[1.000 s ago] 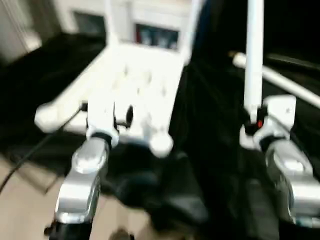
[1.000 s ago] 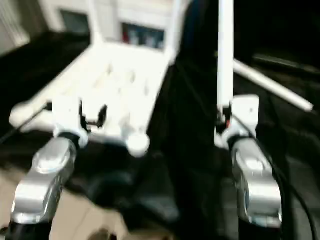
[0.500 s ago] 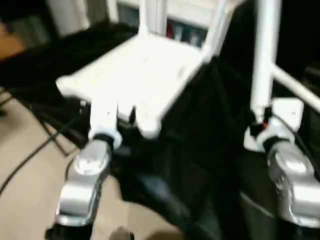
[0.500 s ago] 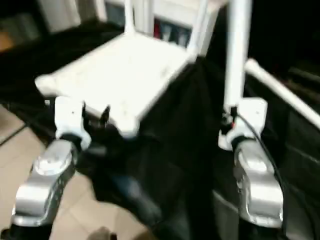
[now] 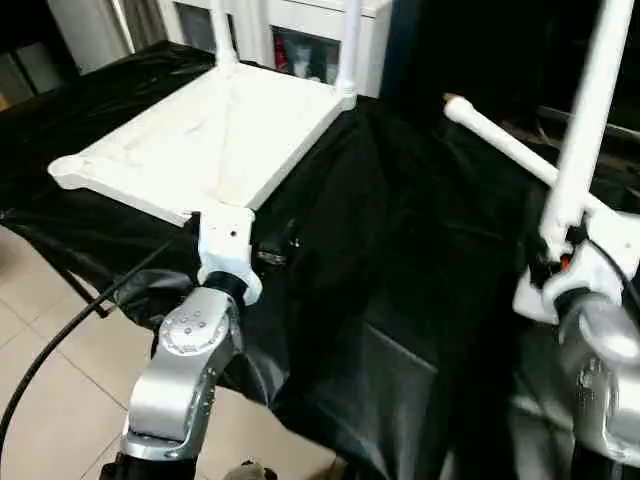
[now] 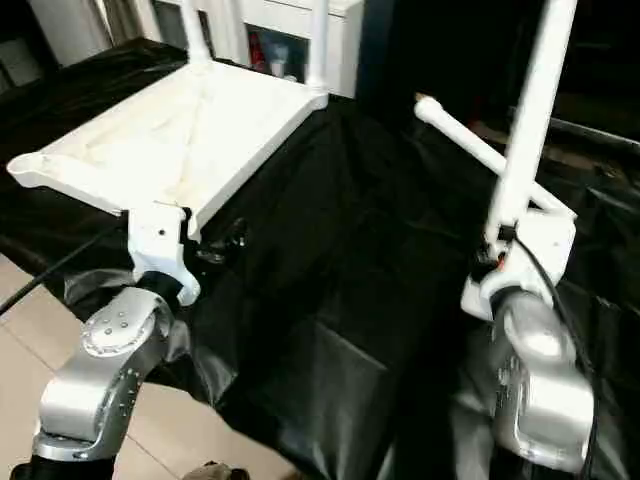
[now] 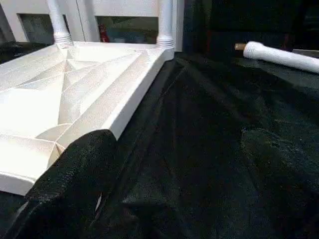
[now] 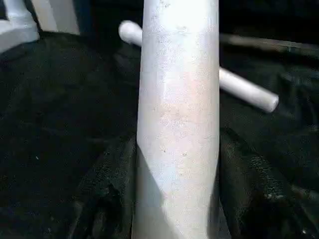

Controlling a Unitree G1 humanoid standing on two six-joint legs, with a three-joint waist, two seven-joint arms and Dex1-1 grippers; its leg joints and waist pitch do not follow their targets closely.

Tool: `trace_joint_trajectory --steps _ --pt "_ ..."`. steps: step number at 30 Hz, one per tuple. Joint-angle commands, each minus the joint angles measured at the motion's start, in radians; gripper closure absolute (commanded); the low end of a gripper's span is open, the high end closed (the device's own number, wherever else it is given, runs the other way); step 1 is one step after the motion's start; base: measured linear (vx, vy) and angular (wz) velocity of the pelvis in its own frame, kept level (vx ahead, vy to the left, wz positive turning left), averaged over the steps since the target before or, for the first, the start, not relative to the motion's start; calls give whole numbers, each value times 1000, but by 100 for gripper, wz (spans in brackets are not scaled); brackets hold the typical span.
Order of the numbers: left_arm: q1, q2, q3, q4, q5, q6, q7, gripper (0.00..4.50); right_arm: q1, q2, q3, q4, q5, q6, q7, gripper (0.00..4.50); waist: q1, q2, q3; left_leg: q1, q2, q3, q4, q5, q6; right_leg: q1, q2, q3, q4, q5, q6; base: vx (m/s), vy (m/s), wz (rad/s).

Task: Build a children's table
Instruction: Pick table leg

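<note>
One leg [image 5: 585, 120] is gripped upright in the right tool [image 8: 174, 199]. The left tool [image 7: 174, 189], spread wide and empty, is held just beside the upturned tabletop [image 5: 200, 140] on the black-draped worktop [image 5: 400, 250].

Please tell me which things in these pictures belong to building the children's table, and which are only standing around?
Belong to the job:
- tabletop, upside down, two legs already standing in its far corners
- leg in the right gripper
- spare leg lying on the black cloth

Just around:
- white cabinet
- black cable

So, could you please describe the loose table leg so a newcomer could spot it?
Start at the upside-down white plastic tabletop on the black cloth. To its right lies a long white tubular leg, flat on the cloth, unlike the two socketed legs and the one gripped upright.
</note>
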Motion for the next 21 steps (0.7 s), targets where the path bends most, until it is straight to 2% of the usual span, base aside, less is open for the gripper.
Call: trace_joint_trajectory --steps 1,2,3,4,5,6,7,8,9,10,11,12,13,14,16,17,19,21 --pt "-5 8 15 1 5 8 3 0 -29 -69 9 60 -26 9 33 262 -9 5 -43 7 154 -79 -104 -403 62 60 -145 87 -57 -369 49 0 0 0" --pt "-5 9 18 3 5 7 2 0 -44 -133 31 117 -53 9 61 262 -7 4 -34 3 188 -95 -141 -551 40 64 -152 119 25 -272 14 -66 18 -1" --pt "-6 9 19 4 4 7 1 0 -52 -170 43 153 -66 10 80 262 2 -9 -23 11 154 -65 -139 -641 -1 38 -153 155 22 -322 -10 -66 18 -1" --pt "-6 11 19 4 1 10 -4 0 -59 -213 59 194 -80 5 102 262 3 -32 -23 46 87 -27 -86 -600 -26 -11 -159 159 -55 -530 -1 -13 -17 20" --pt "-6 11 19 4 0 11 -6 0 -61 -222 62 202 -82 4 106 262 13 -55 -23 72 -1 16 22 -294 8 -33 -198 162 -138 -885 50 26 -28 20" --pt "-5 16 14 -1 -8 17 -21 0 -69 -267 76 249 -95 -15 133 262 21 -54 -24 40 -7 16 24 -184 34 -7 -199 176 -139 -936 71 26 -28 20" --pt "-1 26 4 -11 -17 21 -44 0 -81 -329 91 313 -112 -39 170 262 32 -59 -39 -16 3 3 -12 -93 59 43 -180 154 -104 -829 82 0 0 0" --pt "7 39 -13 -28 -32 31 -77 0 -104 -392 92 403 -124 -58 199 262 40 -45 -59 -4 36 -6 -45 -63 73 32 -142 130 -80 -584 42 51 55 -8" --pt "17 54 -28 -43 -41 36 -104 0 -123 -438 97 477 -138 -79 218 262 30 -37 -58 9 53 -6 -48 -96 93 19 -129 123 -71 -431 -25 51 55 -8" --pt "25 67 -42 -55 -45 37 -126 0 -141 -481 108 548 -155 -106 238 262 29 -31 -64 14 61 -8 -48 -105 96 21 -131 125 -60 -369 -65 16 51 10" --pt "31 76 -51 -62 -47 37 -140 0 -154 -514 117 602 -168 -129 253 262 24 -30 -59 9 67 -6 -50 -142 110 18 -133 124 -58 -332 -118 19 58 8" --pt "39 82 -58 -70 -56 45 -154 0 -191 -582 148 713 -195 -175 271 262 19 -34 -57 5 63 0 -46 -182 113 20 -141 120 -61 -383 -141 19 58 8" --pt "41 83 -59 -71 -59 48 -156 0 -200 -597 155 737 -200 -184 273 262 19 -35 -60 6 60 4 -43 -186 113 21 -144 120 -63 -394 -146 25 62 4" --pt "41 85 -62 -70 -56 47 -158 0 -218 -622 170 784 -217 -210 277 262 22 -36 -62 1 59 10 -41 -164 127 23 -147 123 -65 -376 -152 0 0 0" --pt "37 88 -65 -67 -55 46 -163 0 -258 -664 192 878 -245 -260 286 262 23 -35 -67 -5 63 10 -41 -123 153 26 -147 121 -57 -318 -169 0 0 0" --pt "36 89 -68 -69 -58 48 -169 0 -279 -682 203 925 -258 -287 288 262 21 -38 -70 -15 64 9 -39 -94 173 32 -148 120 -48 -271 -184 0 0 0" --pt "36 95 -81 -82 -69 52 -192 0 -306 -703 219 984 -273 -319 288 262 21 -37 -70 -18 65 11 -33 -66 199 30 -152 122 -43 -235 -201 0 0 0" --pt "42 114 -106 -112 -87 60 -230 0 -360 -729 255 1096 -294 -380 297 262 23 -37 -80 -22 64 11 -26 -19 229 32 -152 120 -30 -170 -231 0 0 0"
